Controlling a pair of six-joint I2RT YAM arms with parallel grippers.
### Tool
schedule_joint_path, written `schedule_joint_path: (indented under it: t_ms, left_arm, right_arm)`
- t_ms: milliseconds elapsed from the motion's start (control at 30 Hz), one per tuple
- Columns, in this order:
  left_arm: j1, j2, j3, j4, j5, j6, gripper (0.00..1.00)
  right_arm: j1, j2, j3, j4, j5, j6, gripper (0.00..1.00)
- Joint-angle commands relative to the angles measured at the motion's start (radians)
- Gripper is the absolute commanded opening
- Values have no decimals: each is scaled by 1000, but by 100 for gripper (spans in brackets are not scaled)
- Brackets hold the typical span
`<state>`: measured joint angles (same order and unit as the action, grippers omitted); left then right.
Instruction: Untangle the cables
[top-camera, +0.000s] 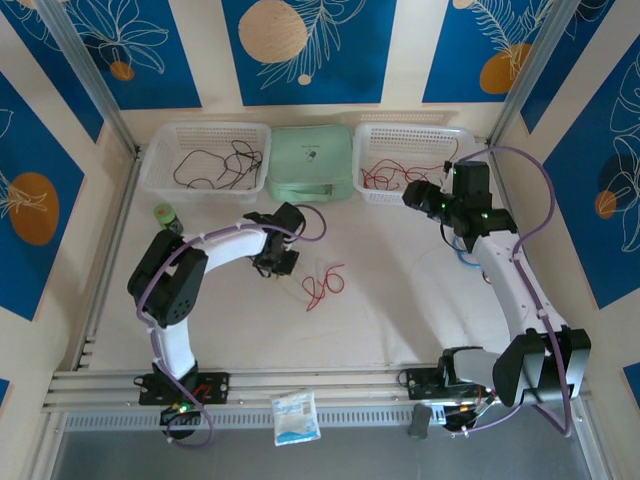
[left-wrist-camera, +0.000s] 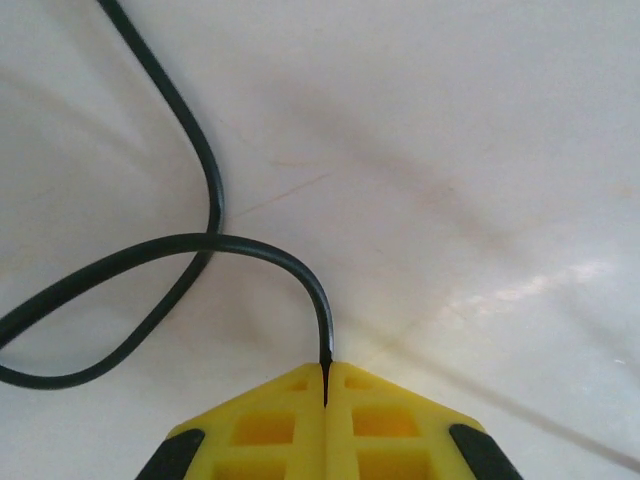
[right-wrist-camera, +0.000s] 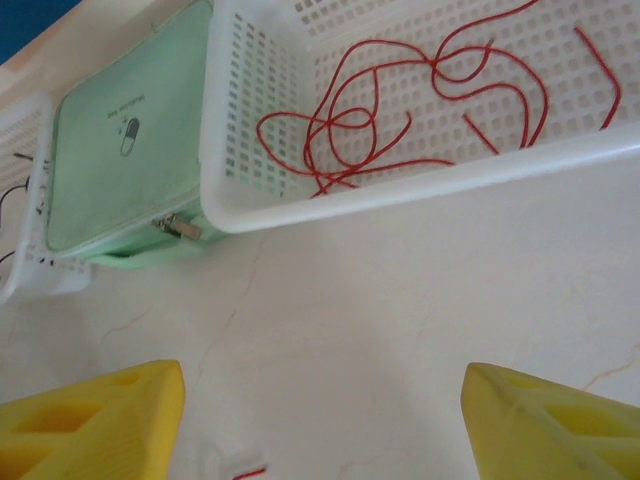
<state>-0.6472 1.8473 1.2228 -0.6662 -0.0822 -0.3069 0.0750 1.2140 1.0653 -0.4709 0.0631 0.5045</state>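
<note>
a: where is the cable in the left wrist view?
b: a black cable (left-wrist-camera: 215, 200) loops across itself on the table (left-wrist-camera: 450, 150). one end runs into the left claw (left-wrist-camera: 326, 375), whose yellow fingers (left-wrist-camera: 270, 420) are pressed together on it.
a: what does the top view add?
b: a loose red cable (top-camera: 323, 283) lies on the table near that claw, to its right. black cables (top-camera: 215, 165) lie in the left basket (top-camera: 150, 180), and red cables (top-camera: 385, 178) lie in the right basket (top-camera: 410, 128).
a: and the right wrist view?
b: the right claw (right-wrist-camera: 325, 400) stands apart and holds nothing, above bare table near the right basket. the red tangle shows strand by strand. a green zip case (right-wrist-camera: 130, 150) sits between the baskets.
a: surface and room?
b: the table is white with faint veining. the walls (top-camera: 210, 60) are cream and blue panels with leaf prints and orange discs.
</note>
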Motion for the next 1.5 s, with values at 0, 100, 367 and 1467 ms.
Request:
schedule_joint_path:
  t_ms: [0,100,367,1467]
  left_arm:
    - [-27,-112,122,-97,39,5,0]
    - [-34,-197,227,-162,85,3,0]
    - [-34,-312,485,-319,125,-6,0]
    - [-34,-399,527,-246,177,-59,0]
  right_arm:
    - [20,-39,-47,15,-104,8,73]
    - [51,-56,-107,90,-180,7,74]
    - [83,42,-248,348,-447,383,72]
    - [501,122,-119,465,-198,1037,86]
